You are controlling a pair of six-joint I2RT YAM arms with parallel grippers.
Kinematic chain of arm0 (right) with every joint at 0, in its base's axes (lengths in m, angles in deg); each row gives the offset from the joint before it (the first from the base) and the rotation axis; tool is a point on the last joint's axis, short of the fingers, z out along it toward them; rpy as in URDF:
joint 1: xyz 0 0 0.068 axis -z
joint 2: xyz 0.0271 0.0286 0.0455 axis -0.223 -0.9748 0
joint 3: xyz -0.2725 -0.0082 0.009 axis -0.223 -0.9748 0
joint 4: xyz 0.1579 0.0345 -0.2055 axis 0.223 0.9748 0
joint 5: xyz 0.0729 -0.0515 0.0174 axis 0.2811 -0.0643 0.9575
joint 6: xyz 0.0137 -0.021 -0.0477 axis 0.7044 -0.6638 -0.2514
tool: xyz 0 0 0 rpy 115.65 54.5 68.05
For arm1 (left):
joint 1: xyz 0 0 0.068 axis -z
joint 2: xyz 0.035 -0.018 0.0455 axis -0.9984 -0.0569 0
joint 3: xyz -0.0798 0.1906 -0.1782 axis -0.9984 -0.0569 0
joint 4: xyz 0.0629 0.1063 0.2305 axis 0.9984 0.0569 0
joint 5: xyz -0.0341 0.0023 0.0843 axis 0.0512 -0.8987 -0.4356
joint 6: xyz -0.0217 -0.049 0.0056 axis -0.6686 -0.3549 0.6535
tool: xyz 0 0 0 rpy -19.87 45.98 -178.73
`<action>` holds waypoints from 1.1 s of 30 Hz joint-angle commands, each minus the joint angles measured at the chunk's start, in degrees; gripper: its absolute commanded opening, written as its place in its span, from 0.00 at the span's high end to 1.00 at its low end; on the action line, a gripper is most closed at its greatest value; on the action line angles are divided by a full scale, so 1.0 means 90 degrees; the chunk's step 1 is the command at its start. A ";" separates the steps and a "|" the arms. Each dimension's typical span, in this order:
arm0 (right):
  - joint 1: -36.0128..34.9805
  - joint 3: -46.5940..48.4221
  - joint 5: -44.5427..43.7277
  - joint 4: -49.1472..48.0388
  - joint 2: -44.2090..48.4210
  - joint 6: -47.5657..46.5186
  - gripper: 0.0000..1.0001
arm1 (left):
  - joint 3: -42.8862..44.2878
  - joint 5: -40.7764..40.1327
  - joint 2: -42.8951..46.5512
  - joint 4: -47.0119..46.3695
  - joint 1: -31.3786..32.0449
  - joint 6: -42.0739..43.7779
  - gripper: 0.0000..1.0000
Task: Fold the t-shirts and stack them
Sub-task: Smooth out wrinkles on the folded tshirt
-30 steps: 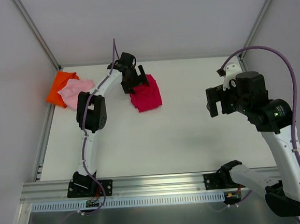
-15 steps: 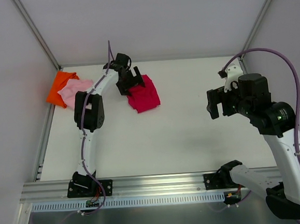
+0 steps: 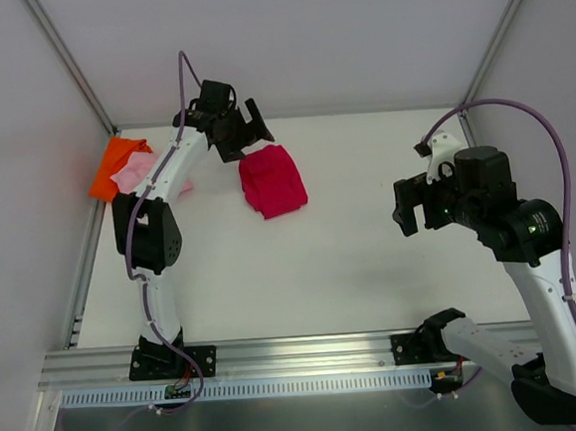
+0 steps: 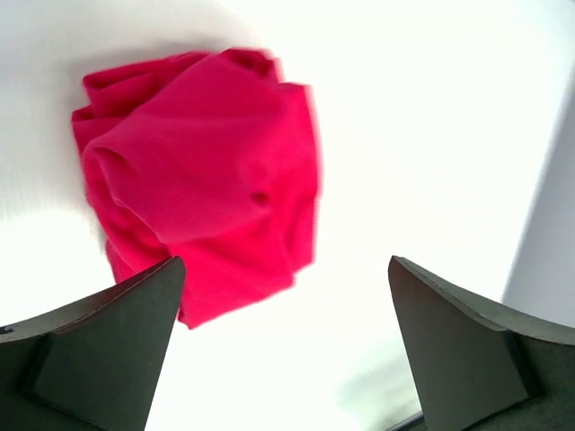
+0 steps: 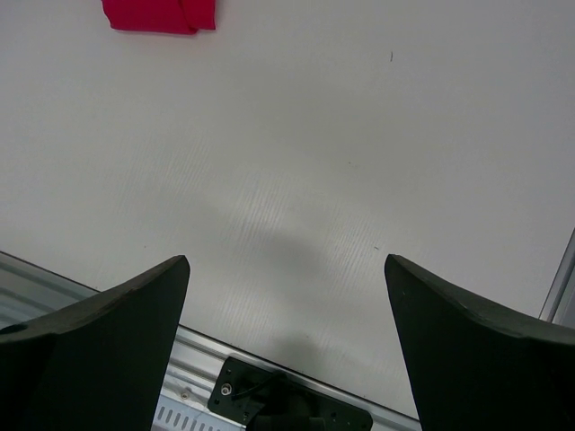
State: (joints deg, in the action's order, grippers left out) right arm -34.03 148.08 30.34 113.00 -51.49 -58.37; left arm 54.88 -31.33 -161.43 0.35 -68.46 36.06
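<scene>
Stacking looks like the step in hand. The red shirt (image 3: 272, 180) lies as a rumpled, folded bundle on the counter (image 3: 351, 260), well apart from the pink shirt (image 3: 135, 171), which rests on the orange shirt (image 3: 114, 157) in the far-left corner. My left gripper (image 3: 246, 129) hangs spread and empty just beyond the red bundle. The right gripper (image 3: 407, 206) hangs spread too, over the counter's right side. Next, I judge, the left should drop, pinch through all layers and carry the bundle leftward. My left arm covers part of the pink shirt, and the washed-out wrist view perhaps hides loose edges.
</scene>
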 commanded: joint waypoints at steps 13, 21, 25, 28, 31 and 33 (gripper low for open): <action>-0.0033 0.0081 0.0300 -0.0195 -0.0194 -0.0068 0.04 | -0.0467 0.2294 0.0175 -0.1895 -0.0010 -0.0050 0.01; -0.0024 0.0169 0.0114 0.0010 -0.0145 -0.0068 0.04 | -0.0233 0.2521 -0.0725 -0.1819 0.0019 -0.0148 0.01; -0.0033 0.0276 0.0095 0.0118 -0.0145 -0.0087 0.04 | -0.0145 0.2297 -0.1096 -0.1643 0.0019 -0.0099 0.01; -0.0024 0.0374 0.0095 0.0147 -0.0145 -0.0116 0.03 | -0.0028 0.1965 -0.1321 -0.1340 0.0019 -0.0060 0.01; -0.0033 0.0413 0.0104 0.0196 -0.0145 -0.0107 0.04 | 0.0070 0.1652 -0.1487 -0.1028 0.0000 -0.0079 0.01; -0.0033 0.0432 0.0114 0.0225 -0.0145 -0.0097 0.03 | 0.0128 0.1603 -0.1594 -0.0882 -0.0020 -0.0137 0.01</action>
State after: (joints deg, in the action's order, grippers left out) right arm -34.05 149.63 31.74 114.15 -53.43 -58.41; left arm 53.72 -14.02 -174.43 -11.95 -68.41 35.16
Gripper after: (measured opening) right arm 0.966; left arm 0.987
